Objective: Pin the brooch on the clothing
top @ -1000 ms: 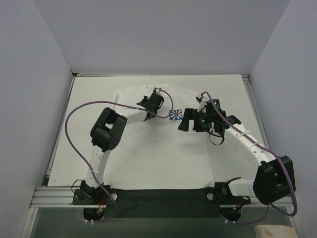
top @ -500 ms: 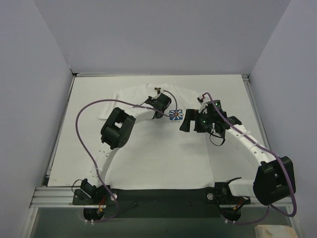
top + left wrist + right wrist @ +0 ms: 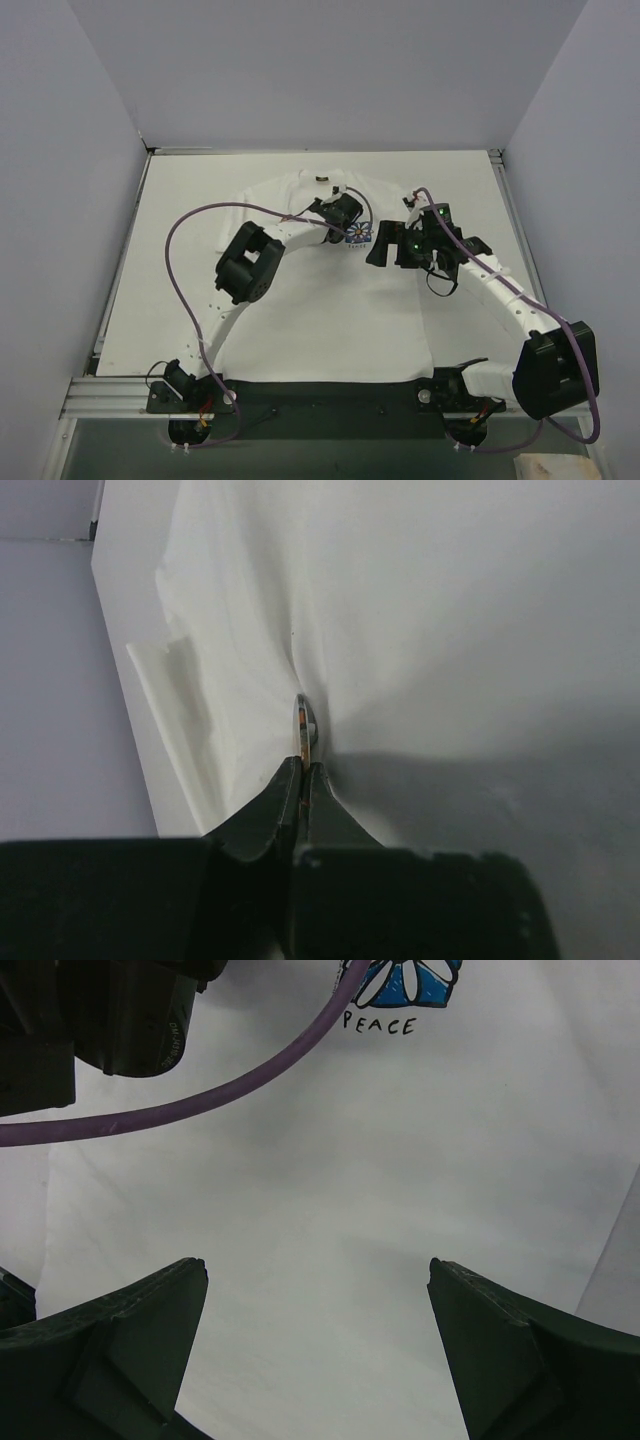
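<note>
The clothing [image 3: 330, 310], a white T-shirt, lies flat on the table with its blue daisy print [image 3: 358, 234] on the chest. My left gripper [image 3: 348, 215] sits low on the shirt just left of the print. In the left wrist view this gripper [image 3: 303, 765] is shut on the brooch [image 3: 304, 723], a thin disc seen edge-on, and the cloth [image 3: 450, 600] puckers around it. My right gripper [image 3: 374, 246] hovers just right of the print. Its fingers [image 3: 190, 1275] stand wide open over bare cloth [image 3: 350, 1180], below the word PEACE [image 3: 378, 1025].
The left arm's purple cable [image 3: 250, 1075] crosses the right wrist view, and the left wrist housing [image 3: 100, 1010] fills its top left corner. The white table [image 3: 180, 200] ends in grey walls on three sides. A shirt sleeve [image 3: 175, 710] lies beside the left gripper.
My left arm has swung right across the chest, from near the collar to the edge of the print, still shut on the brooch. The right gripper has barely shifted.
</note>
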